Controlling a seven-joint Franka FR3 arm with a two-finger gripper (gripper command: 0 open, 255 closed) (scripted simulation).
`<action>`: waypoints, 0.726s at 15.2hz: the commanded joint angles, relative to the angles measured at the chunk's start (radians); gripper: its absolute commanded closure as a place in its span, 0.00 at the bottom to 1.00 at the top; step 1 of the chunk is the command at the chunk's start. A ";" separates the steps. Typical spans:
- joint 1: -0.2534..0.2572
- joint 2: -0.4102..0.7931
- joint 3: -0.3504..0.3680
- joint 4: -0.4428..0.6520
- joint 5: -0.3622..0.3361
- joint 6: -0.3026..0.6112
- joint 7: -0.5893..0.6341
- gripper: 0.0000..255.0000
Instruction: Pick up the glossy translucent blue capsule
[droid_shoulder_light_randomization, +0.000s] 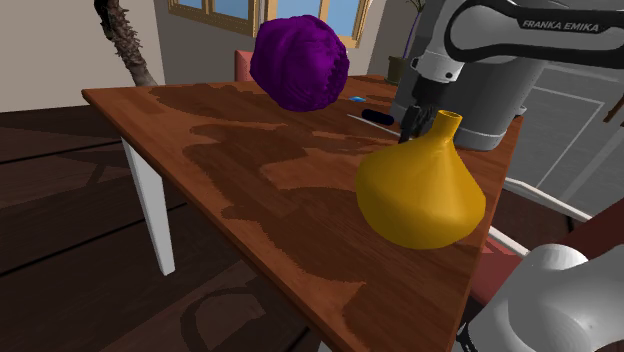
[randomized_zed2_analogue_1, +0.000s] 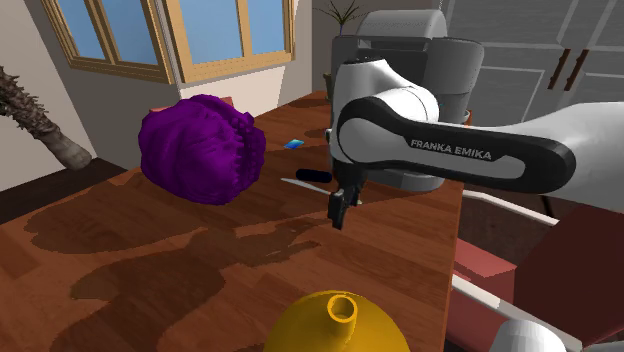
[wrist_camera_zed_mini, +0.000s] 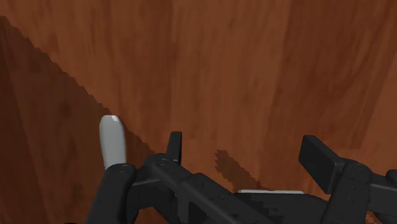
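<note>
The blue capsule (droid_shoulder_light_randomization: 356, 99) is a very dark, rounded, elongated piece lying on the wooden table (droid_shoulder_light_randomization: 250, 190), just beside a thin pale utensil. In the second exterior view the capsule (randomized_zed2_analogue_1: 294, 144) lies beyond the thin pale utensil. My gripper (droid_shoulder_light_randomization: 414, 125) hangs low over the table, nearer the stand than the capsule and apart from it. From the wrist, the gripper (wrist_camera_zed_mini: 245, 153) is open with bare wood between its fingers (wrist_camera_zed_mini: 175, 146). The utensil's pale tip (wrist_camera_zed_mini: 111, 140) lies just outside one finger.
A large yellow vase (droid_shoulder_light_randomization: 420, 190) stands on the table close to the gripper on the stand's side, its neck (randomized_zed2_analogue_1: 340, 308) open upward. The purple object (randomized_zed2_analogue_1: 200, 148) rises tall. A grey appliance (randomized_zed2_analogue_1: 400, 40) sits at the table's far end.
</note>
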 joint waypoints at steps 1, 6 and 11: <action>0.003 0.067 -0.033 0.058 -0.002 0.010 -0.063 0.00; 0.009 0.259 -0.107 0.259 0.024 -0.001 -0.219 0.00; -0.003 0.476 -0.167 0.510 0.087 -0.047 -0.379 0.00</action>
